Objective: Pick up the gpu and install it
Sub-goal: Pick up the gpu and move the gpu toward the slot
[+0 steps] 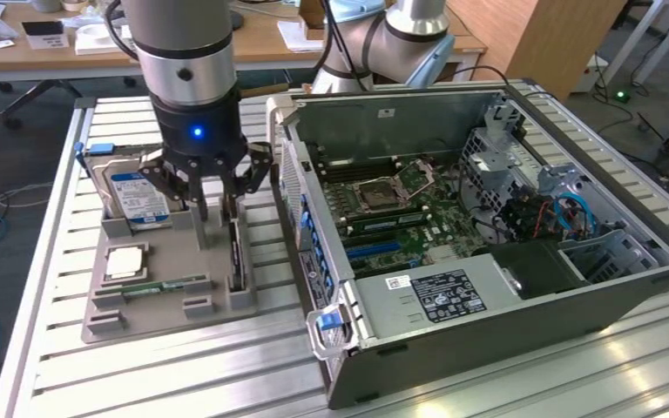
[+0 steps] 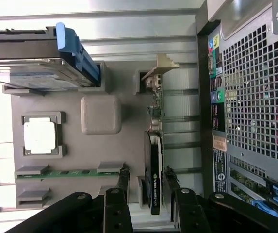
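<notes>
The gpu [image 1: 237,257] stands on its edge in a slot of the grey holder tray [image 1: 149,305], at the side nearest the computer case. It is a thin dark card [image 2: 153,170] with a pale metal bracket [image 2: 159,65] at its far end. My gripper [image 1: 233,207] is directly over the card, not yet down on it. Its black fingers [image 2: 123,177] are above the card's near end, one on each side, with a small gap visible. The gripper [image 2: 146,177] is open and the card still rests in its slot.
The tray also holds a silver hard drive [image 1: 137,196] with a blue label, a processor [image 1: 125,261] and a green memory stick [image 1: 160,286]. The opened computer case [image 1: 613,261] lies on the exterior view's right, motherboard [image 1: 393,209] exposed. All rest on a slatted metal table [image 1: 195,366].
</notes>
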You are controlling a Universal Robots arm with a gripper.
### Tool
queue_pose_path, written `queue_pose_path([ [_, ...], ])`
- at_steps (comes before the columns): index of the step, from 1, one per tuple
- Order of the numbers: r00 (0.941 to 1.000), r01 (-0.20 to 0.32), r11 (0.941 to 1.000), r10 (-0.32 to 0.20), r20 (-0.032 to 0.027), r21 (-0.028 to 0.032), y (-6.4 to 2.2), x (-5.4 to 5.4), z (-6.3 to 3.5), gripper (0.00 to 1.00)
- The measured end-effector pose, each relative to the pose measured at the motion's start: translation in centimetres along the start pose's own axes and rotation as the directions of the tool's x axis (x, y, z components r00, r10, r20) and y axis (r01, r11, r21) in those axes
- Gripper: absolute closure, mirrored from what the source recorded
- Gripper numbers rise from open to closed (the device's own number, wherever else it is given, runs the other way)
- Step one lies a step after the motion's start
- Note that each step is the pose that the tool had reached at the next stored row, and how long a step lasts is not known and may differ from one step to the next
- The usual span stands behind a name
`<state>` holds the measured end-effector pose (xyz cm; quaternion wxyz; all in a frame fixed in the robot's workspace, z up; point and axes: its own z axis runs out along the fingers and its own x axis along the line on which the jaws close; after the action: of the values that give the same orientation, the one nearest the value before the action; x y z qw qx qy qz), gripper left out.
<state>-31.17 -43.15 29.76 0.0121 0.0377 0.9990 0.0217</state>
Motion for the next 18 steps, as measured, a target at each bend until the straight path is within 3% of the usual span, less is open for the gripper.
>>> queue_pose_path([
  [7, 1.0000, 0.000, 1.0000, 0.000, -0.0002, 0.0000, 0.04, -0.80, 0.24, 0.58],
  [18, 1.0000, 0.000, 1.0000, 0.000, -0.0002, 0.0000, 0.04, -0.87, 0.54, 0.58],
])
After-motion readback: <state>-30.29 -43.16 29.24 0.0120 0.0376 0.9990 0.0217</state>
